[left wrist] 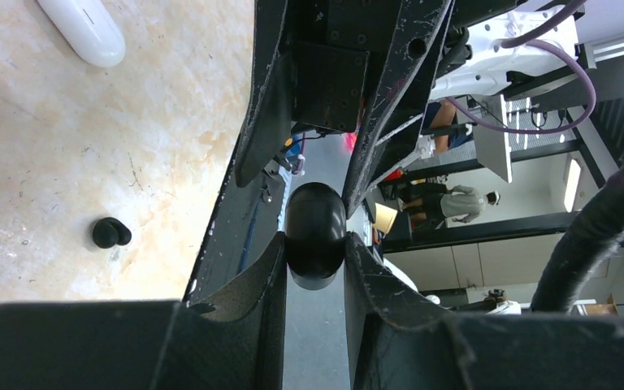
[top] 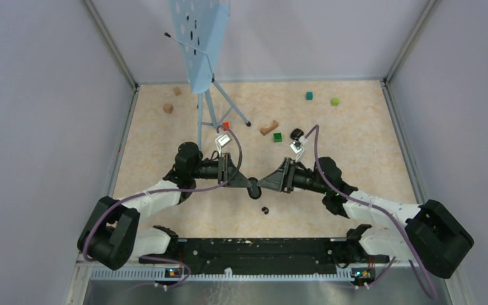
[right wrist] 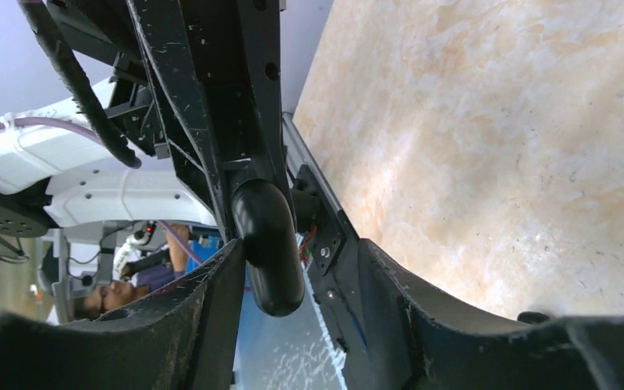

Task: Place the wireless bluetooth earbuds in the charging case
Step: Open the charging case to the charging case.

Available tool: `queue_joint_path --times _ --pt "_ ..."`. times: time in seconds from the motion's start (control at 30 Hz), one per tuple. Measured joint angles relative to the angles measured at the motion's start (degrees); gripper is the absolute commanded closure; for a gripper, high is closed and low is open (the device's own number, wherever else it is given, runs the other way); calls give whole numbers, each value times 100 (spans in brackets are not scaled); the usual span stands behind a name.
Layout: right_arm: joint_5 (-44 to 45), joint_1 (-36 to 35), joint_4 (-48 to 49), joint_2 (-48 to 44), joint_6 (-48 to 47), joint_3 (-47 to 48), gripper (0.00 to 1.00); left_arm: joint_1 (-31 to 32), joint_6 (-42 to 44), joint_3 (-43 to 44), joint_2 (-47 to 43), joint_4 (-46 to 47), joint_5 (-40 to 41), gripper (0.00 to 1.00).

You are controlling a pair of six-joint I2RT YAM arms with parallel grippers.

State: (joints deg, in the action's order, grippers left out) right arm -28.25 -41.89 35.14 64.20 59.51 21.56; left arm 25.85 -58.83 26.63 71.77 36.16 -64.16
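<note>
Black charging case — left end effector pinching, arm inward.

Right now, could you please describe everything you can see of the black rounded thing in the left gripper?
The black case is smooth, glossy and pill-shaped, seemingly hard plastic; no open lid shows. It is held above the table, pinched across its sides by the left gripper. The right gripper faces it with jaws apart: one finger lies alongside the case, the other stands clear.

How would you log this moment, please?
left gripper: shut on black case | right gripper: open around it | black earbud: on table
</note>
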Motion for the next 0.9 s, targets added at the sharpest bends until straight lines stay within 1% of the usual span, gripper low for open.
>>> queue_joint_path --times 0.1,0.33,0.43,0.57,0.7,0.83,0.9 --pt "-92 44 251 127 164 -52 49 -2 -28 4 -4 31 -15 100" --pt "-153 229 479 50 269 -181 49 -22 -125 74 -116 50 -55 100" --pt "-81 428 245 -107 234 -278 47 -26 -186 76 -118 140 -79 100" --pt "-26 597 -219 -354 138 -282 41 -26 -302 76 -151 295 -98 100" --pt "-57 649 -348 -616 90 -282 36 -26 -393 76 -153 446 -116 100" --pt "-345 654 -70 -684 114 -286 35 -26 -457 76 -153 586 -221 100" --pt "-511 654 229 -629 190 -317 38 -26 -514 76 -151 673 -284 100"
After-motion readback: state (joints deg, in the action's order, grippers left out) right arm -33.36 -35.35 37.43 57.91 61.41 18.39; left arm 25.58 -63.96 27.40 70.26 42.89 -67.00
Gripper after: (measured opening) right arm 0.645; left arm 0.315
